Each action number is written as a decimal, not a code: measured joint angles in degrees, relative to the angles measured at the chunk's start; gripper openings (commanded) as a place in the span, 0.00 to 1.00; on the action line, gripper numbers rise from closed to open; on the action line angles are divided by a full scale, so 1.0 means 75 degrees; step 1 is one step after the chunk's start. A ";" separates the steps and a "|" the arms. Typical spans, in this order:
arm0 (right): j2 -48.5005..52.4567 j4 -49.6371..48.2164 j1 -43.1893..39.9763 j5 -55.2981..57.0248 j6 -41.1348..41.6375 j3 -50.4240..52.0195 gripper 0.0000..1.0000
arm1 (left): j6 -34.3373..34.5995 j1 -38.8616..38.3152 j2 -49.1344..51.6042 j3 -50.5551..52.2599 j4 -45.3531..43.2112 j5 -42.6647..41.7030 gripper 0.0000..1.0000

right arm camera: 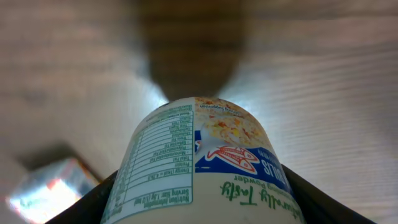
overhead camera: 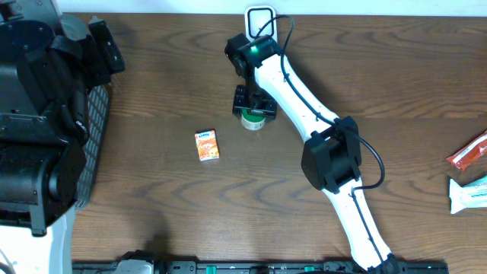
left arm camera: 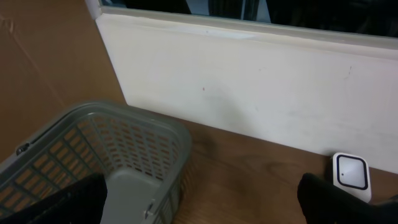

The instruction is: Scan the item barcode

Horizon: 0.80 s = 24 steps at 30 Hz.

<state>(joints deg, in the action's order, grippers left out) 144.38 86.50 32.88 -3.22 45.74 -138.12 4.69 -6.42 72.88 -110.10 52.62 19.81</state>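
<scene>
While our right gripper (overhead camera: pixel 254 111) clamps the tub (right arm camera: pixel 205 162) between its fingers, label facing the wrist camera, the tub sits near the scanner (overhead camera: pixel 259 17); we cannot tell whether it touches the table (overhead camera: pixel 152 91). Our left gripper (left arm camera: pixel 200 193) stands wide open, holding nothing, above the basket (left arm camera: pixel 155 134). A box (overhead camera: pixel 207 144) lies near the tub.

White tub (right arm camera: pixel 205 168), grey basket (left arm camera: pixel 124 112)

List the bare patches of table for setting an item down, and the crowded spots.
Bare: between the basket and the orange box; between the right arm and the packets. Crowded: by the scanner, where the tub is held.
</scene>
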 measured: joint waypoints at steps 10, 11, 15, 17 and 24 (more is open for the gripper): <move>0.0000 -0.0017 0.0504 0.0933 0.3005 0.0595 0.65 | 0.0000 0.0000 0.0000 0.0000 0.0000 0.0000 0.98; 0.0000 -0.0038 0.0554 0.0956 0.3217 0.0647 0.70 | 0.0000 0.0000 -0.0003 0.0000 0.0000 0.0000 0.98; 0.0000 -0.0087 0.0691 0.1005 0.3707 0.0717 0.79 | 0.0000 0.0000 -0.0003 0.0000 0.0000 0.0000 0.98; 0.0000 -0.0099 0.0708 0.1000 0.3803 0.0717 0.79 | 0.0000 0.0000 -0.0003 0.0000 0.0000 0.0000 0.98; 0.0000 -0.0117 0.0609 0.0391 0.3127 0.0717 0.83 | 0.0000 0.0000 -0.0003 0.0000 0.0000 0.0000 0.98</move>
<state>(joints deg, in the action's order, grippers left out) 144.38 85.62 37.45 -0.30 69.19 -132.75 4.69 -6.42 72.86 -110.10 52.62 19.81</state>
